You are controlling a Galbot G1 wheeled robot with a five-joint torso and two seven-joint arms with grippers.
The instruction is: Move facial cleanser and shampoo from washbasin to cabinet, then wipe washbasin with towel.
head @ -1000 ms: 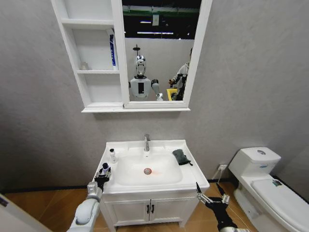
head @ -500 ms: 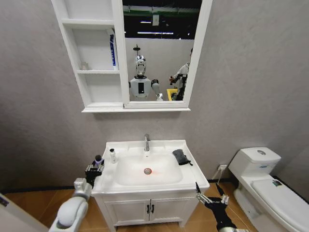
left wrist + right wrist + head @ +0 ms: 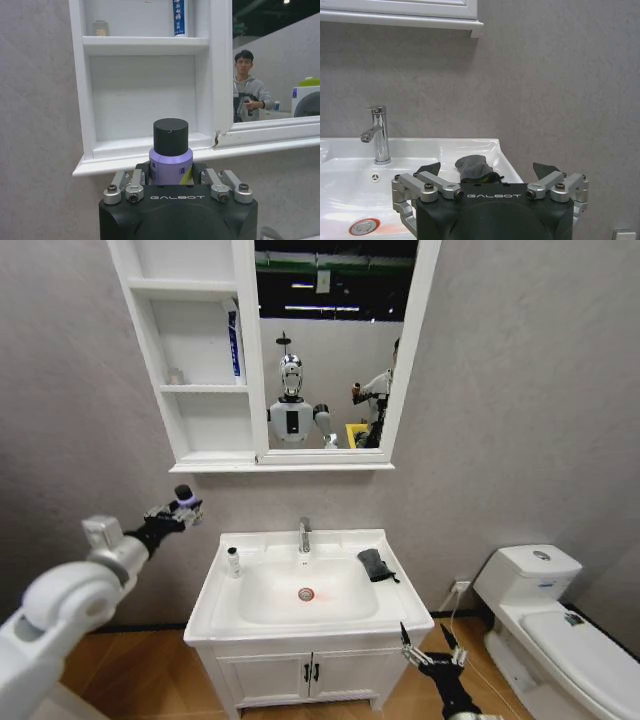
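Two grippers show: the left gripper (image 3: pixel 178 508) is raised beside the tall white cabinet (image 3: pixel 195 360), level with its bottom edge, fingers clamped on a lilac black-capped bottle (image 3: pixel 170 156). Its partner, the right gripper (image 3: pixel 430 644), hangs spread wide and empty off the white ceramic washbasin's (image 3: pixel 300 626) front right corner. Near the basin's back right corner lies the small dark grey towel (image 3: pixel 375 564).

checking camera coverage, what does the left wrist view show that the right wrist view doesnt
Left wrist view: the left end effector shut on a purple bottle with a black cap, in front of the cabinet shelves, its mirror beside them. Right wrist view: the open right end effector, the washbasin, tap, drain and towel. Both share the grey wall and the cabinet's bottom edge.
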